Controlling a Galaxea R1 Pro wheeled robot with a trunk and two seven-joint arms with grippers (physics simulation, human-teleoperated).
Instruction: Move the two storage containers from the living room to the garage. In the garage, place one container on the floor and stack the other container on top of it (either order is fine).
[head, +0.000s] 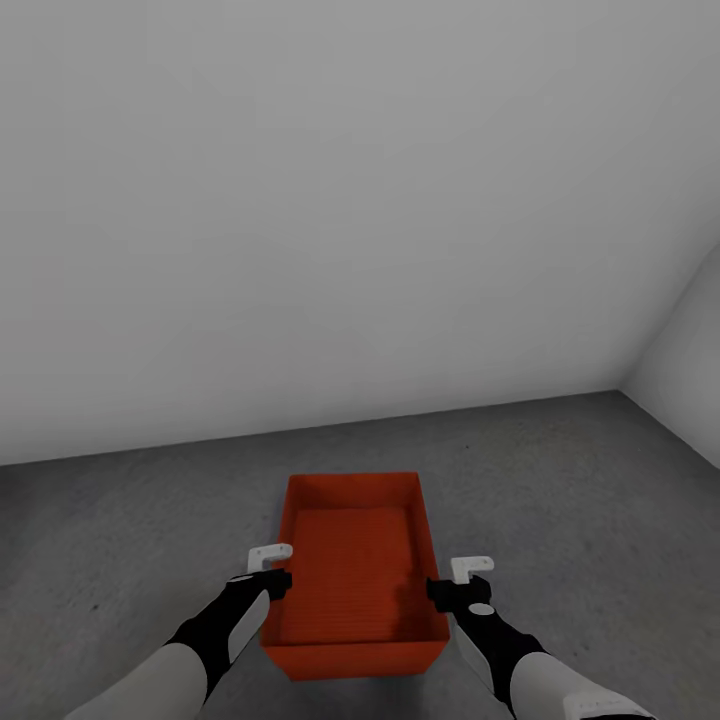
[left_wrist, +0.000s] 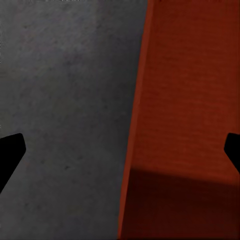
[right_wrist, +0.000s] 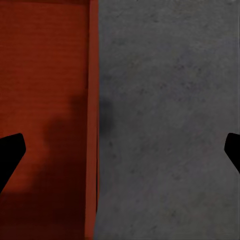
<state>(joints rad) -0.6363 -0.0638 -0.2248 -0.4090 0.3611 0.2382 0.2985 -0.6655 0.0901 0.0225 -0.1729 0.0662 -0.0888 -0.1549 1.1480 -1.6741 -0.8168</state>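
A storage container (head: 355, 570) sits on the floor (head: 120, 560) between both pincers, before the wall (head: 330, 200).

Container (left_wrist: 185, 100) wall cropped by frame

There is one orange-red bin (head: 355, 575) on the floor (head: 120, 540), and only one; no second bin sits on or beside it. The floor is a single stretch of dark grey speckled surface. Two walls meet in one corner: a wide pale wall (head: 300, 200) straight ahead and a second wall (head: 690, 360) at the right. Two arms reach forward, one to each long side of the bin, so there are two grippers: the left gripper (head: 270, 565) and the right gripper (head: 462, 580). Each wrist view shows two dark fingertips, such as one fingertip (left_wrist: 10, 155) on the left and another fingertip (right_wrist: 10, 155) on the right, four in all.
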